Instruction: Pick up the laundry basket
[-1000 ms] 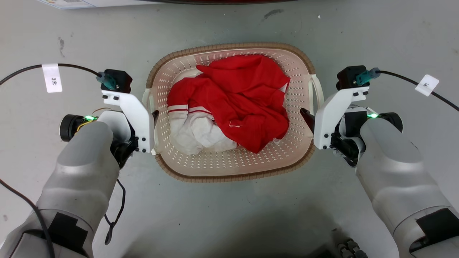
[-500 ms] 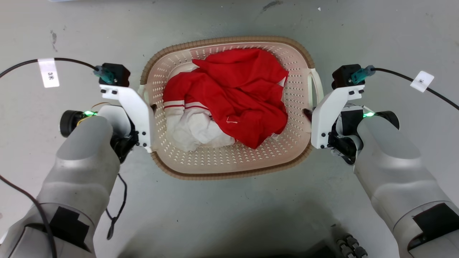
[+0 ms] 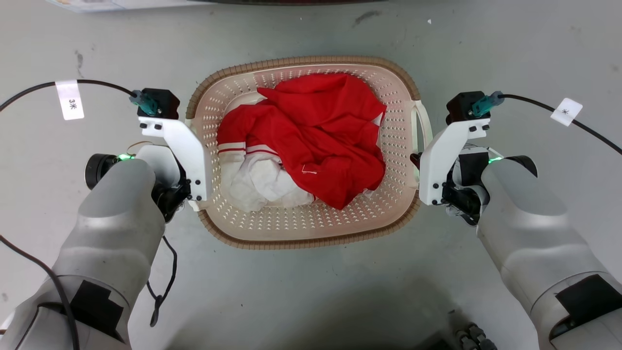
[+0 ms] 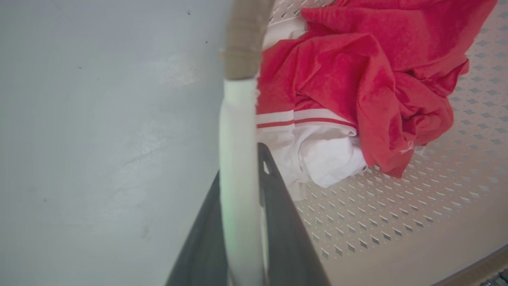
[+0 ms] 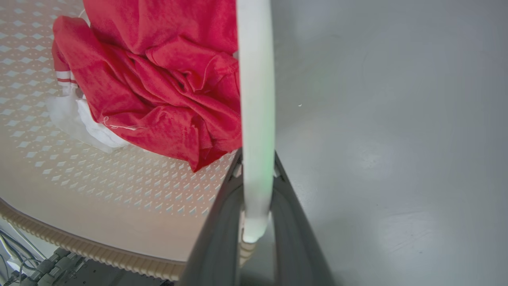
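the laundry basket [image 3: 301, 242] lies in the middle of the head view against the grey floor [image 3: 311, 301], its brown rim ringing cream perforated walls. inside it a crumpled red garment [image 3: 320, 141] covers most of the bottom, partly over a white garment [image 3: 262, 182] towards the lower left.

at the left of that frame the left jaws meet the basket's side. in the left wrist view, two dark fingers [image 4: 285, 230] are pressed against either side of the white side handle [image 4: 237, 167], pinching it.

at the right the right jaws do the same. in the right wrist view, dark fingers [image 5: 295, 238] flank the other white handle [image 5: 257, 119], closed tight on it.

a tagged black cable [image 3: 29, 92] runs off each wrist.
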Controlling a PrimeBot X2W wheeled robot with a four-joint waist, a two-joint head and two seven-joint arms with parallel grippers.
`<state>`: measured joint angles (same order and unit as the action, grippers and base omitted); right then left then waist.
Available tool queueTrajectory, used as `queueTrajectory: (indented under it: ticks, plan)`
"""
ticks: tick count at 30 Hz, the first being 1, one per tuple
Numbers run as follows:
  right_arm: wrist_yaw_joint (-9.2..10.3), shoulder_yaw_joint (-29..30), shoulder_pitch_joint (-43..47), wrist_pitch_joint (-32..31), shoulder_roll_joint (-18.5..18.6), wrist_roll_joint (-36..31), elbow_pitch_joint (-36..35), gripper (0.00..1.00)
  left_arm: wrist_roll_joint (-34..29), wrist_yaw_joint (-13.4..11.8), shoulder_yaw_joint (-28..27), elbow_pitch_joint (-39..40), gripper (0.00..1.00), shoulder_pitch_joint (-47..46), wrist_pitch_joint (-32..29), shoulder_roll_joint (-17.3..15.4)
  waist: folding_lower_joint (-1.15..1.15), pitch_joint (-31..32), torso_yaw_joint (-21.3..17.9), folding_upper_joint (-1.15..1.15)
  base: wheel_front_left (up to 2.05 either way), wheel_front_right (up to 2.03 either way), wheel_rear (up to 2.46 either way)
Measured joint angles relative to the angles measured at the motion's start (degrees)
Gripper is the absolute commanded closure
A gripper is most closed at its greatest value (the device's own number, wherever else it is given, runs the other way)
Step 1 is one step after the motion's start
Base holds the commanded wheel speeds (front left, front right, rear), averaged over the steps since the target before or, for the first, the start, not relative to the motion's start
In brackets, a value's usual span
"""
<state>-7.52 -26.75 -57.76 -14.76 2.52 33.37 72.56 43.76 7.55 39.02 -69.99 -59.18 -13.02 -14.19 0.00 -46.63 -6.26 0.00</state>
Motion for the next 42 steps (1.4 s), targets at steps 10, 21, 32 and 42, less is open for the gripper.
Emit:
queueTrajectory:
  ticks: [10,21,32,42]
  plan:
    - [0.01,-1.9,0.9,-4.1,0.0,1.7,0.5,1.00,2.0,0.0,1.4,-0.7,1.00,1.2,-2.6,0.4,0.00,5.1,0.3,0.00,0.00,0.00,0.00]
    - [0.01,-2.4,5.0,-10.4,0.1,2.6,1.1,1.00,5.4,0.0,2.9,-1.3,1.00,4.9,-8.9,2.0,0.00,15.1,1.3,0.00,0.00,0.00,0.00]
    - [0.00,-1.3,9.9,-18.7,0.8,2.5,1.1,1.00,8.6,0.0,4.2,-1.4,1.00,9.9,-14.6,3.0,-0.01,26.8,2.5,0.00,0.00,0.00,0.00]
    - [0.01,0.2,11.2,-25.4,0.9,1.6,1.2,1.00,11.0,0.0,5.1,-1.4,1.00,11.9,-19.8,3.4,-0.01,34.7,2.7,0.00,0.00,0.00,0.00]
